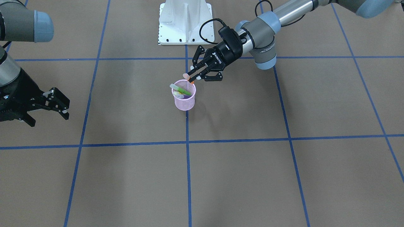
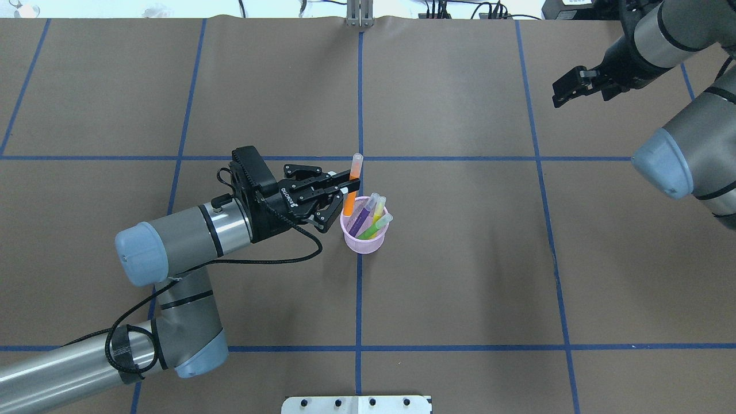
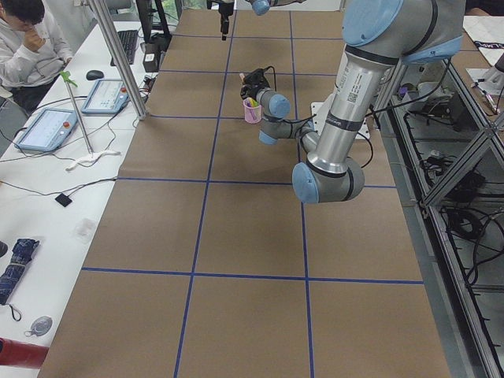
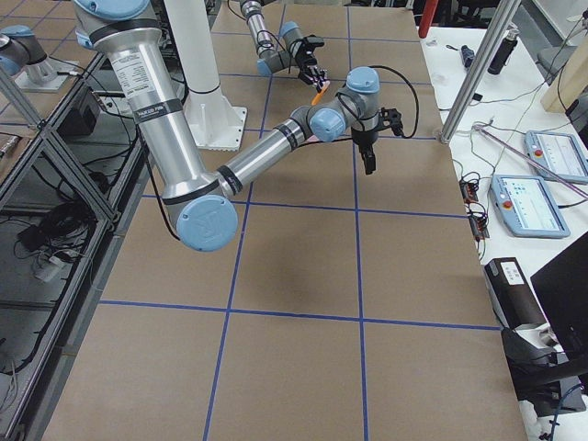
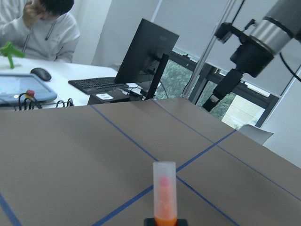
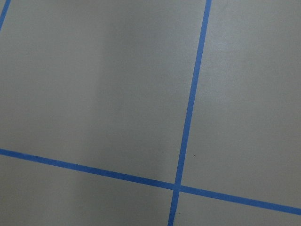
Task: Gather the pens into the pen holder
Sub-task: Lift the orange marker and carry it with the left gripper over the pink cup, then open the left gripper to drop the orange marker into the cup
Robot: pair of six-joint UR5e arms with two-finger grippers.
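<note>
The pink mesh pen holder (image 2: 363, 240) (image 1: 185, 102) stands upright near the table's middle. The purple pen (image 2: 362, 218), the yellow pen (image 2: 378, 210) and the green pen (image 2: 372, 229) (image 1: 183, 92) lean inside it, caps up. My left gripper (image 2: 349, 190) (image 1: 193, 78) is shut on the orange pen (image 2: 352, 183) (image 1: 187, 76). It holds the pen at a slant, cap end up, with the lower tip at the holder's rim on the gripper's side. The orange pen's cap shows at the bottom middle of the left wrist view (image 5: 164, 195). My right gripper (image 2: 566, 91) (image 1: 47, 113) is open and empty, far off to the side.
The brown table has a grid of blue tape lines (image 2: 360, 115). The white robot base (image 1: 185, 22) stands behind the holder. An operator (image 3: 27, 43) sits at a side desk with tablets and a keyboard beyond the table's edge opposite the base.
</note>
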